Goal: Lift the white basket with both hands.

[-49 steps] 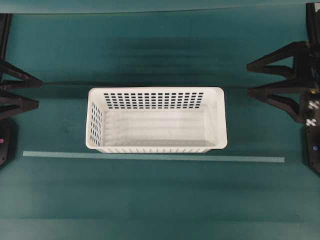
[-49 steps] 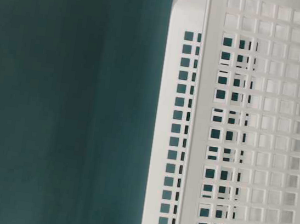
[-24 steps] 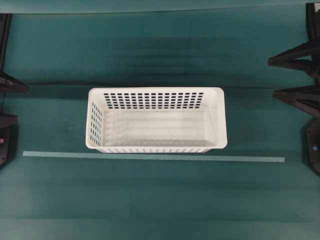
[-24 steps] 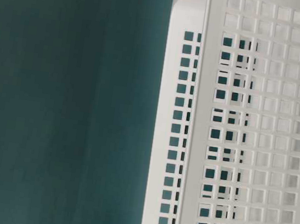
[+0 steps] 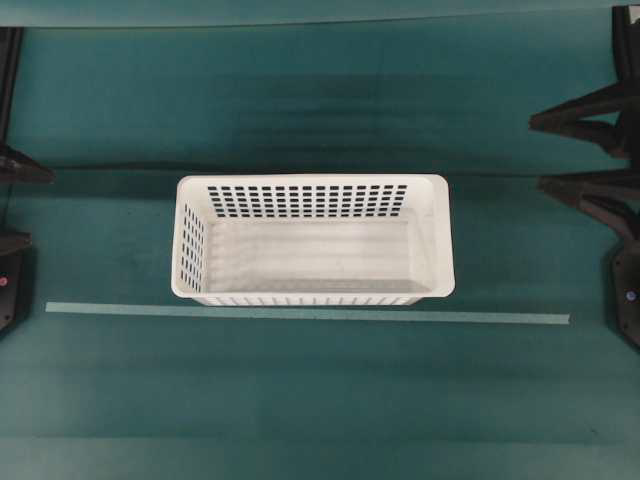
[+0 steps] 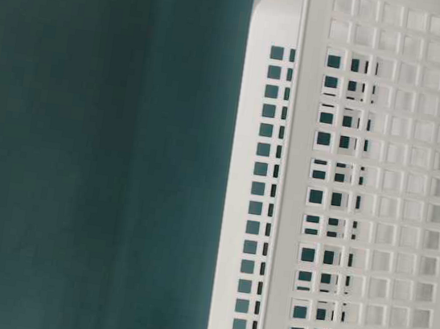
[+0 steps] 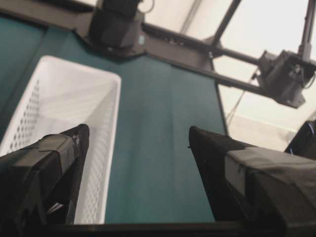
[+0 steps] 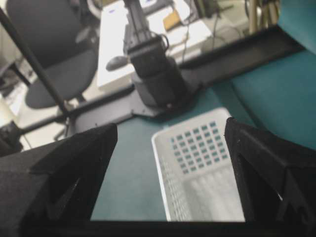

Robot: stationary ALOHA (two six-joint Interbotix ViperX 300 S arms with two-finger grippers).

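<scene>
The white basket [image 5: 312,181] stands empty and upright on the green table, mid-table in the overhead view. Its perforated wall [image 6: 362,191] fills the right of the table-level view. My left gripper [image 5: 28,208] sits at the left edge, well clear of the basket's left end, jaws open with nothing between them. My right gripper [image 5: 537,153] is at the right edge, apart from the basket's right end, also open and empty. In the left wrist view the left gripper [image 7: 138,133] faces the basket [image 7: 74,94]. In the right wrist view the right gripper [image 8: 171,128] looks at the basket [image 8: 197,148].
A pale green tape strip [image 5: 300,314] runs across the table just in front of the basket. Each wrist view shows the opposite arm's base [image 7: 118,24] [image 8: 153,74] beyond the basket. An office chair [image 8: 49,49] stands off the table.
Both grippers have drawn back outward toward the table's side edges, away from the basket's ends. The basket has not moved.
</scene>
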